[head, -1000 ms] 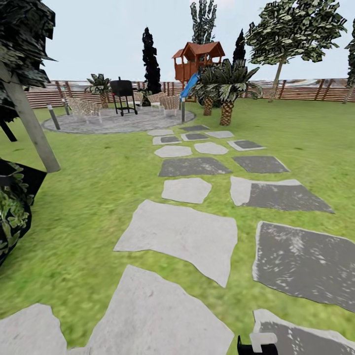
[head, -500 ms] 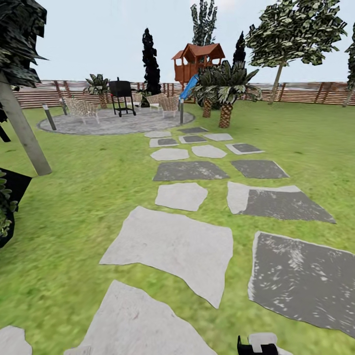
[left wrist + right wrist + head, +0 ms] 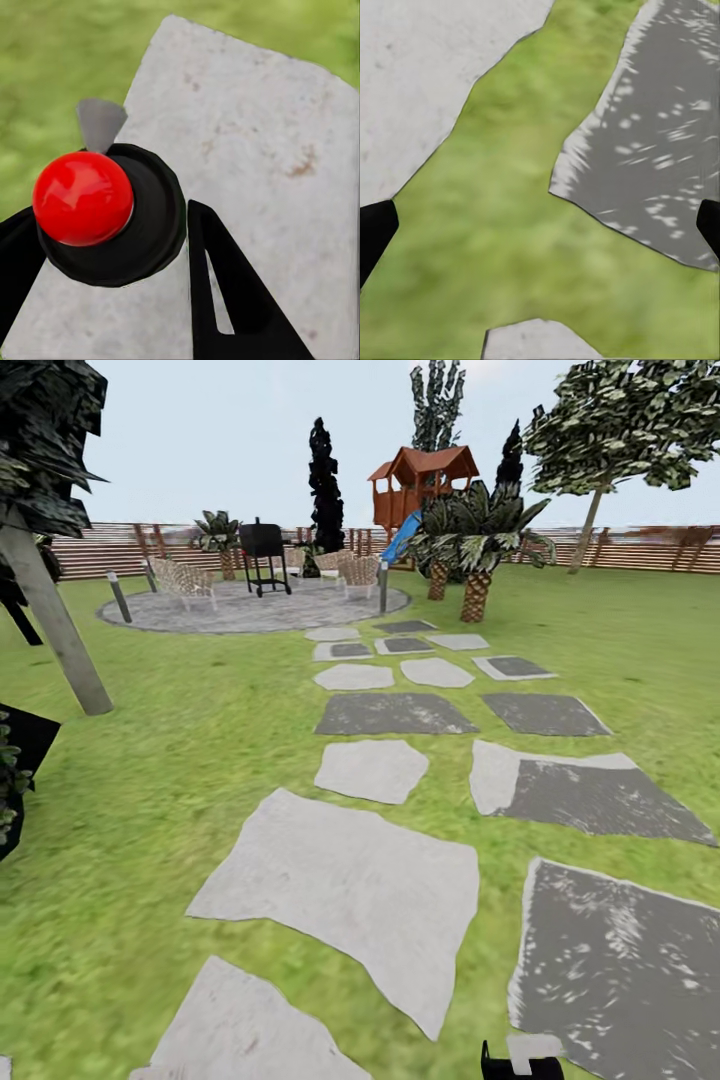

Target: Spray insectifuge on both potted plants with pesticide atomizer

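The pesticide atomizer (image 3: pixel 112 217) has a round black top with a glossy red knob (image 3: pixel 82 196) and a small grey nozzle (image 3: pixel 99 124). My left gripper (image 3: pixel 109 216) is shut on it, a black finger (image 3: pixel 225 292) pressing each side, above a pale stepping stone (image 3: pixel 262 150). My right gripper (image 3: pixel 541 225) is open with nothing between its tips, hanging over grass and a dark stone (image 3: pixel 660 142). The garden lawn (image 3: pixel 180 760) stretches ahead. One potted plant is partly in view at the left edge.
Stepping stones (image 3: pixel 345 880) lead to a paved round (image 3: pixel 250 610) with a black grill (image 3: pixel 262 550), wicker chairs (image 3: pixel 182 578) and short posts (image 3: pixel 382 588). Palms (image 3: pixel 475 550) and a playhouse (image 3: pixel 425 480) stand behind. A tree trunk (image 3: pixel 55 625) and a dark planter (image 3: pixel 15 780) are at the left.
The whole head view has moved forward along the stone path and turned slightly left. The planter at the left now appears nearer the edge of the view. Nothing in the garden itself has moved.
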### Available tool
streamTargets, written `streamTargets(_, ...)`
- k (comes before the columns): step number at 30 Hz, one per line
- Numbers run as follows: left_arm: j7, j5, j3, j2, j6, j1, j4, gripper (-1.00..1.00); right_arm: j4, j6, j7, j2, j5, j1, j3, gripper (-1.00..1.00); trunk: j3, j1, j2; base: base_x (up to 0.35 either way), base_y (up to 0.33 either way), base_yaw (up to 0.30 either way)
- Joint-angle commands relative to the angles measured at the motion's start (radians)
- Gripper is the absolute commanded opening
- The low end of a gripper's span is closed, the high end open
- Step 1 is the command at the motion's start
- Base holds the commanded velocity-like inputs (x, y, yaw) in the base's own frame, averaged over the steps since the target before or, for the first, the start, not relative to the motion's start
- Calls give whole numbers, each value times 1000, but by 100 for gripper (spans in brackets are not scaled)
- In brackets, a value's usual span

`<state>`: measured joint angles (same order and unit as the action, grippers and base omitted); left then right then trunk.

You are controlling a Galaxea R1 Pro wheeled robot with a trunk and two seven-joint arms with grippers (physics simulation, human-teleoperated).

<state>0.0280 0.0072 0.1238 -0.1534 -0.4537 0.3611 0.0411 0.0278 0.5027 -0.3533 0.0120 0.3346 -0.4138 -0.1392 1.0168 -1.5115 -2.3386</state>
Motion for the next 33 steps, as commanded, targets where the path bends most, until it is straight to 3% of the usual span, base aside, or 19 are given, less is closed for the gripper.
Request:
streamTargets(1,3,0,5,0,-3,1,-1,-100,0,2,-4,0,11,0,-8,100,1,0,0,285,-199,150)
streamTargets(33,3,0,5,0,-2,1,-2,-100,0,2,-4,0,11,0,-8,100,1,0,0,285,-201,6)
